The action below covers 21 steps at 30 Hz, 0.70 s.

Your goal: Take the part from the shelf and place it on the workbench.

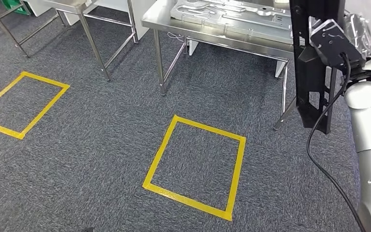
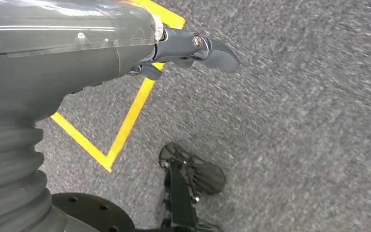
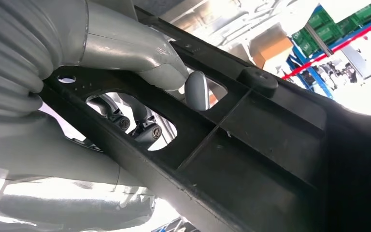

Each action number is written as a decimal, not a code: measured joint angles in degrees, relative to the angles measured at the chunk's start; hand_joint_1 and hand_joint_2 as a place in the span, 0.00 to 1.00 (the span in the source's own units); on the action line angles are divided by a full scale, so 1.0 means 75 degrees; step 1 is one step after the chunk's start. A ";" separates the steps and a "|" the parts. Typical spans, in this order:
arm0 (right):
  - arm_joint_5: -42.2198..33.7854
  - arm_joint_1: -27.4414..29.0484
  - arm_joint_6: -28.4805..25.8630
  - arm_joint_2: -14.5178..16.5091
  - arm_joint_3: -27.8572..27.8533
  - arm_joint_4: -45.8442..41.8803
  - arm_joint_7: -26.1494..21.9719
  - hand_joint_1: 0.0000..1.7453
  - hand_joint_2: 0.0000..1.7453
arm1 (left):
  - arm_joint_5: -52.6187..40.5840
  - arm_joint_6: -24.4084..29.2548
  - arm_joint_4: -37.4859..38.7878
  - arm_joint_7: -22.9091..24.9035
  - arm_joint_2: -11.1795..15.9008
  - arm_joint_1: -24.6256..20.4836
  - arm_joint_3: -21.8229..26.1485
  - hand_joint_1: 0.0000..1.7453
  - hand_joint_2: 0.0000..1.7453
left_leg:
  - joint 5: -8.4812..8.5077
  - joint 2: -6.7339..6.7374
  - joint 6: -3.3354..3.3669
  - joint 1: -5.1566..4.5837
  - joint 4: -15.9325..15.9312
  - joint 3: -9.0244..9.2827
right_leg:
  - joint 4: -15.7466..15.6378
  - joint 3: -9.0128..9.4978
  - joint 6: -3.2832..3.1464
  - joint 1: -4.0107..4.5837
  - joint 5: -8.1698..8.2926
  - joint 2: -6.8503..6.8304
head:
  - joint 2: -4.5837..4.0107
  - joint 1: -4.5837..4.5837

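Right hand (image 3: 140, 72) clamped on the part (image 3: 270, 145): grey thumb pressed over one rib, darker fingers (image 3: 140, 126) hooked through a cut-out from the far side. Firm-looking hold, taken near one end of the piece, at a rib beside an opening. In the head view, part (image 1: 314, 63) carried upright at the right edge, right hand (image 1: 362, 67) behind it at its upper half, long lower end hanging free above the carpet.

Black, moulded, ribbed and pierced with openings; probably rigid plastic, light for its length, stiff enough not to sag. Matte surface, likely not slippery. Thin ribs around the cut-outs judged the weak spots, so squeezing hard there not advised. Best hold: across a thick rib at an opening, as now. With the grip high and the long end free, swinging and knocking against a table leg the main risk.

Left hand (image 2: 183, 50) hanging low over the carpet, holding nothing; fingers lightly curled but apart.

Further out: bench (image 1: 222, 30) ahead, steel, on thin legs, with a grey moulded tray (image 1: 232, 12) lying on top. Second steel table (image 1: 77, 6) off to the left. Yellow tape square (image 1: 194, 166) on the carpet just short of the bench, another (image 1: 21, 104) to the left. Part not yet over the bench; carrying step under way, placing to come.
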 joint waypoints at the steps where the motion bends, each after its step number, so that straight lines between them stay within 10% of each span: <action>1: 0.0000 -0.0014 -0.0010 0.0004 0.0020 -0.0004 -0.0001 1.00 1.00 | -0.0014 -0.0001 0.0001 0.0000 -0.0007 -0.0003 0.0000 0.00 1.00 | -0.0072 0.0002 -0.0034 -0.0004 -0.0013 0.0067 | -0.0467 0.0144 -0.0048 0.0039 0.0228 -0.0029 | 0.0000 0.0004; 6: 0.0012 -0.0063 -0.0055 0.0027 0.0104 -0.0064 0.0006 1.00 1.00 | -0.0108 -0.0003 0.0002 -0.0001 -0.0005 -0.0036 -0.0001 0.00 1.00 | -0.0128 0.0043 -0.0214 -0.0022 0.0197 0.0112 | -0.0959 0.0408 -0.0292 0.0069 0.0223 -0.0014 | 0.0001 0.0000; 10: -0.0011 -0.0080 -0.0134 0.0038 0.0178 -0.0085 -0.0005 1.00 1.00 | -0.0117 -0.0020 0.0002 -0.0012 -0.0005 -0.0049 -0.0001 0.00 1.00 | -0.0450 0.0034 -0.0346 0.0030 0.1821 -0.0853 | -0.0999 0.0724 -0.0391 0.0035 -0.0031 0.0011 | 0.0000 -0.0004; 13: -0.0049 -0.0046 -0.0151 0.0038 0.0245 -0.0084 -0.0005 1.00 1.00 | -0.0119 -0.0025 0.0002 -0.0009 -0.0005 -0.0007 -0.0001 0.00 1.00 | -0.0887 0.0035 -0.0389 0.0053 0.2229 -0.1371 | -0.0998 0.0946 -0.0384 0.0032 -0.0219 0.0051 | 0.0001 -0.0004; 15: -0.0083 -0.0043 -0.0170 0.0038 0.0295 -0.0085 -0.0005 1.00 1.00 | -0.0119 -0.0026 0.0002 -0.0007 -0.0005 0.0024 -0.0001 0.00 1.00 | -0.0521 0.0035 -0.0378 0.0062 0.1639 -0.1414 | -0.0998 0.1177 -0.0354 0.0027 -0.0391 0.0082 | 0.0001 -0.0004; 18: -0.0157 -0.0045 -0.0287 0.0039 0.0347 -0.0078 -0.0014 1.00 1.00 | -0.0120 -0.0027 0.0002 0.0006 -0.0005 0.0060 0.0003 0.00 1.00 | 0.0727 0.0029 -0.0269 0.0032 0.0314 -0.1248 | -0.0998 0.1432 -0.0256 0.0041 -0.0630 0.0108 | 0.0000 -0.0004; 21: -0.0203 -0.0071 -0.0485 0.0032 0.0363 -0.0138 -0.0038 1.00 1.00 | -0.0124 -0.0029 0.0002 0.0028 -0.0005 0.0059 0.0005 0.00 1.00 | 0.0850 0.0030 -0.0105 -0.0009 0.0073 -0.1140 | -0.0973 0.1505 -0.0119 0.0049 -0.0724 0.0123 | 0.0000 -0.0002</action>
